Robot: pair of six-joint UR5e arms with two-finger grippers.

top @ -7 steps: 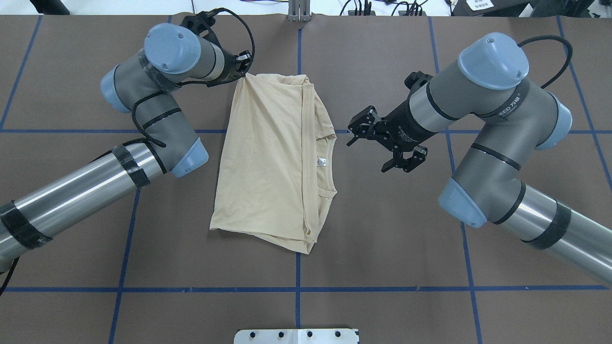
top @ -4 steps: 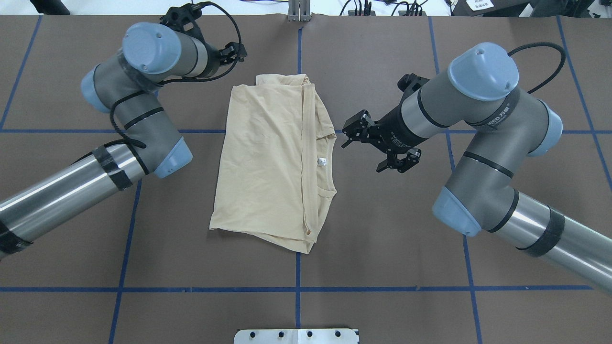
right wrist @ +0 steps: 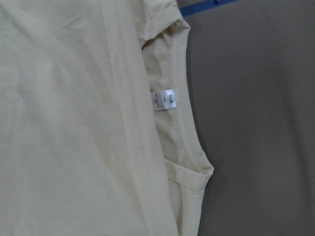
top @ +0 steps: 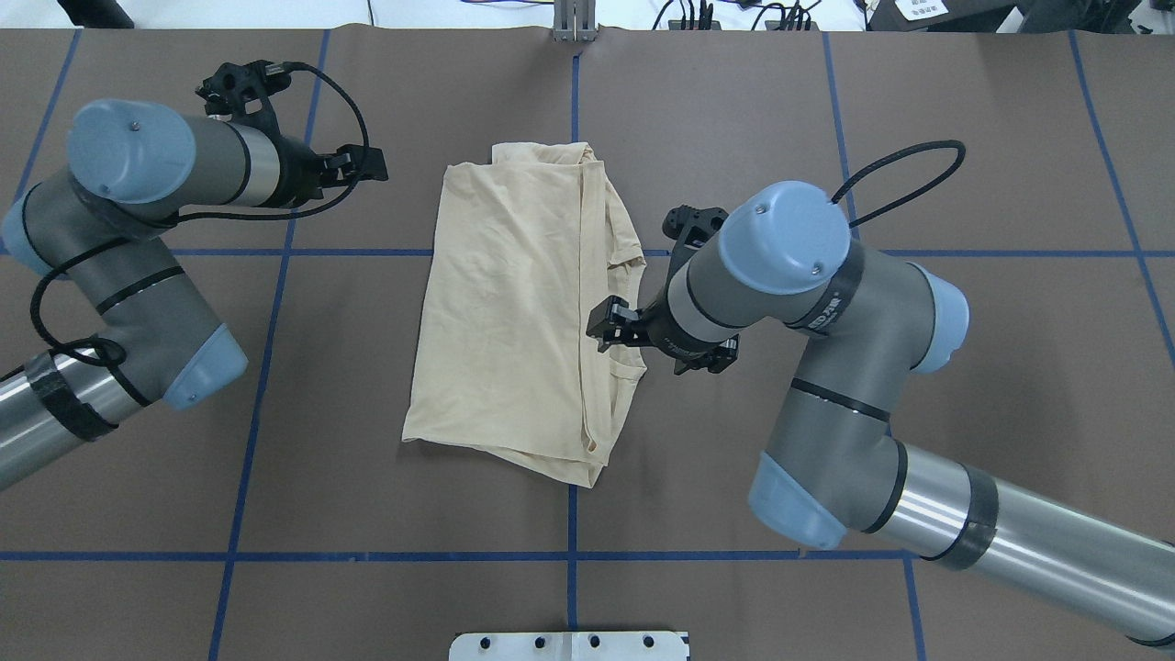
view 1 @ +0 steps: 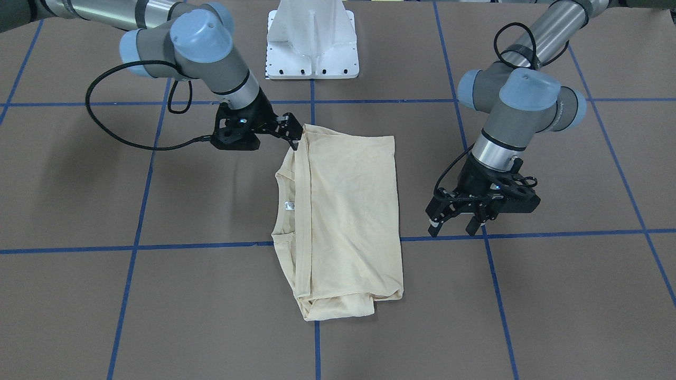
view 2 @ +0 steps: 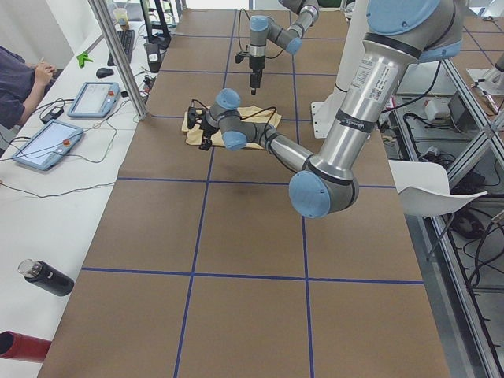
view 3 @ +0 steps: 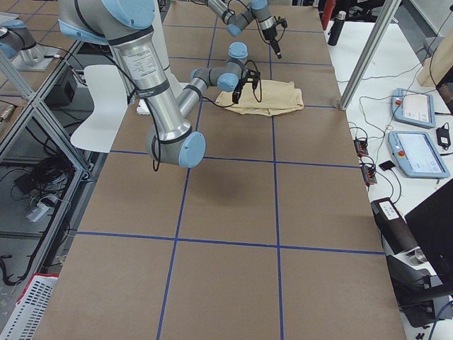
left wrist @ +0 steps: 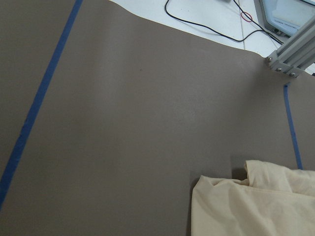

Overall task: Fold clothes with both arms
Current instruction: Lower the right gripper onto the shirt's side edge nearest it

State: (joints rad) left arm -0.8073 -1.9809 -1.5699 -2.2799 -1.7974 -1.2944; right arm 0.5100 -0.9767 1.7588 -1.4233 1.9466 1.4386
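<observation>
Mid-surface [top: 734,110], the folded T-shirt [top: 505,303] lies with its long axis running near edge to far edge, collar [right wrist: 182,132] toward the right edge. The right hand [view 1: 292,133] is closer, hovering released above that collar. The left hand [view 1: 452,228], released too, hangs well apart toward the far-left corner.
</observation>
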